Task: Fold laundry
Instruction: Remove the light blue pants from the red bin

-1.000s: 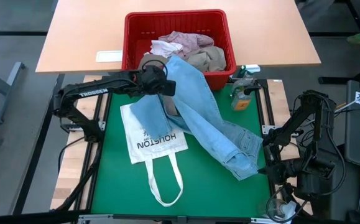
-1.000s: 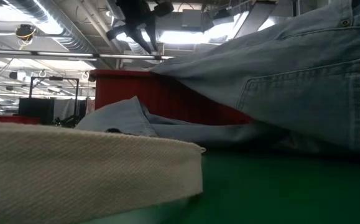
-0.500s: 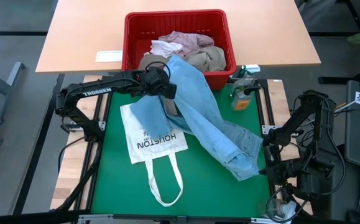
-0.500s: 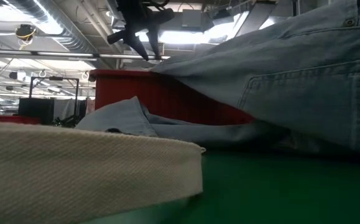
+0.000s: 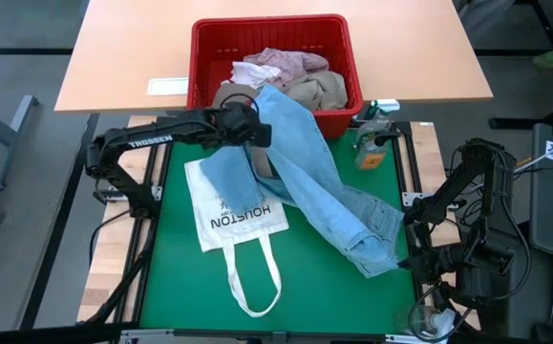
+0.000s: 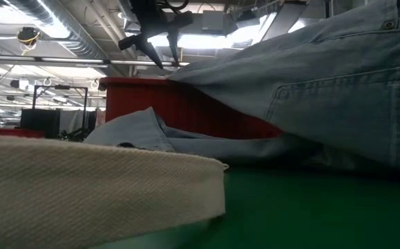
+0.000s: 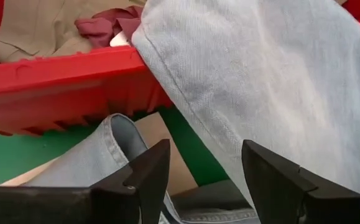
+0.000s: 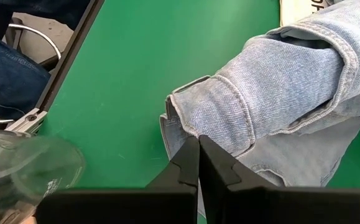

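Left gripper (image 7: 201, 180) part open, empty, above jeans (image 5: 329, 196) at basket (image 5: 204, 57) rim; right gripper (image 8: 198, 163) closed, holding jeans at tabletop (image 5: 314, 287) edge.

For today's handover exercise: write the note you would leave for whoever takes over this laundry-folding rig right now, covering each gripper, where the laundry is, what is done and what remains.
Left gripper: open, empty, above the red basket's front rim, over the jeans.
Right gripper: shut, holding the jeans' waistband, parked at the mat's right edge.
Jeans: unfolded, one leg draped over the basket rim, the rest across the green mat, partly on a white tote bag.
Tan cloth and pink shirt: in the basket.
Done: nothing folded.
Left: pull the jeans clear, flatten, fold; then the rest.
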`<state>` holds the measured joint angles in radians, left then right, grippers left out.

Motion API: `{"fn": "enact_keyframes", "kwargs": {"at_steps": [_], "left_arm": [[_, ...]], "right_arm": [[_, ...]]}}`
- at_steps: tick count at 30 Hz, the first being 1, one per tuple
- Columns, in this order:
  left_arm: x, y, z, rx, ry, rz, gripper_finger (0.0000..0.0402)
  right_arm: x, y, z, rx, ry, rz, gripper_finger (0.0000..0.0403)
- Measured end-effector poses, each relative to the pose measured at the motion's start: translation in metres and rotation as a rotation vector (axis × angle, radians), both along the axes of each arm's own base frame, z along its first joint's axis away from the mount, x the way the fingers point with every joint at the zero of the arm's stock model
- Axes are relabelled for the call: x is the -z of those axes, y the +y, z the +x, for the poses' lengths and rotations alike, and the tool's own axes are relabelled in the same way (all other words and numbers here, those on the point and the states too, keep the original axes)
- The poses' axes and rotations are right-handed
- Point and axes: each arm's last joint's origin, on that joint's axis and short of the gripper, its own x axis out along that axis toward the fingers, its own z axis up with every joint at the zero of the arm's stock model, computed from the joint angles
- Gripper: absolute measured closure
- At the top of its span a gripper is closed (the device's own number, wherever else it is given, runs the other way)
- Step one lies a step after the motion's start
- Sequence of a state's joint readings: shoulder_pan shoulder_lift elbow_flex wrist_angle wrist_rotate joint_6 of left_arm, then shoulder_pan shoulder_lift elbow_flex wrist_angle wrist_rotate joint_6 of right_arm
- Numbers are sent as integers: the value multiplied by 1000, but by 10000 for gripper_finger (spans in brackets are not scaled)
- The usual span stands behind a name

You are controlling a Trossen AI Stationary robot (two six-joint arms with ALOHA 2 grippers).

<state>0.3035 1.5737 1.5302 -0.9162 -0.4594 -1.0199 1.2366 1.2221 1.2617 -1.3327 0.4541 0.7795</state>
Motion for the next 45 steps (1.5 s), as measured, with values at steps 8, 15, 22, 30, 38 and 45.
{"fn": "enact_keyframes", "kwargs": {"at_steps": [8,15,22,30,38,45], "left_arm": [[28,9,10,-47,-60,19,209],[36,16,11,-55,-77,34,209],[36,18,12,-5,-65,66,241],[35,15,16,92,-29,103,384],[11,-1,13,198,-55,180,396],[-37,-37,-4,284,-121,278,398]], "right_arm": [[0,0,0,0,0,0,402],[0,0,0,-1,2,0,402],[0,0,0,-1,2,1,402],[0,0,0,-1,2,1,402],[0,0,0,-1,2,2,402],[-1,3,1,-2,-17,35,402]]}}
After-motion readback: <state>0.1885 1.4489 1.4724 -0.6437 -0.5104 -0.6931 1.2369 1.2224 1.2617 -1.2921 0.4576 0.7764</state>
